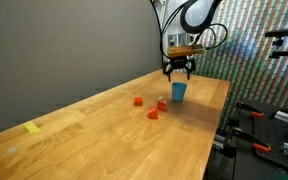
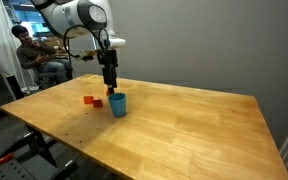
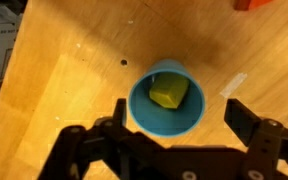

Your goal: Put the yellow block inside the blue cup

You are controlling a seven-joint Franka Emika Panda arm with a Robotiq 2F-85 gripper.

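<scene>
Overall light: I see soft, even indoor light in all three views, none of them dim.
Shadows: in an exterior view, a faint, soft-edged shadow lies on the table [image 1: 104, 130] beside the blue cup [image 1: 178, 91].
Glare: pale sheen on the wood in the wrist view.
Sharpness: both exterior views look small and grainy to me.
Wrist view: cup rim fairly crisp; the gripper [image 3: 174, 103] is dark and soft-edged.
Artefact: rainbow moiré shimmers across the back panel [image 1: 254, 50].
</scene>
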